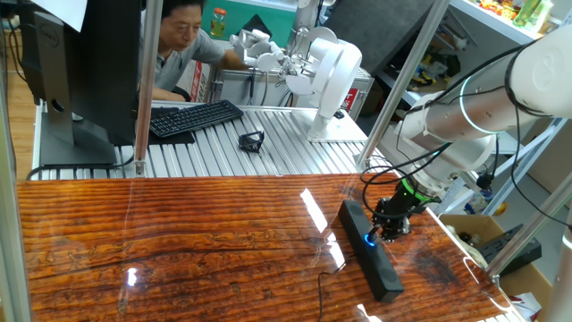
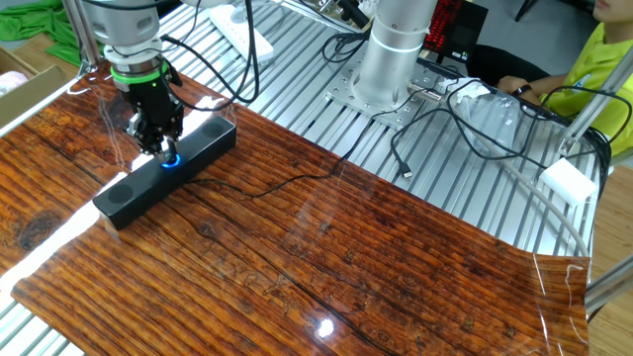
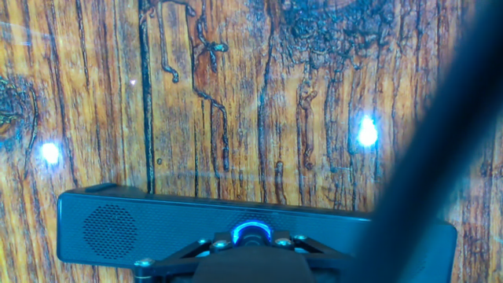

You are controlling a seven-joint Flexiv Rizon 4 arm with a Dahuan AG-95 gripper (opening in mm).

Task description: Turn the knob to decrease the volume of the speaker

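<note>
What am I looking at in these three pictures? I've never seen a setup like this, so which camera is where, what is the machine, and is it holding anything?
The machine is a white robot arm ending in a small black gripper with two fingers. Two pictures come from fixed cameras on different sides of the wood-patterned table. The third comes from a camera on the hand itself, looking straight down past the fingers.

On the table lies a long black speaker with a thin black cable trailing from it. On its top is the knob, a small dial ringed with blue light.

The gripper points down right at that knob, and its fingers appear closed around it, though the contact itself is partly hidden. Nothing is lifted.

Behind the table, on a ribbed metal bench, lies a keyboard, and a person sits behind it.
</note>
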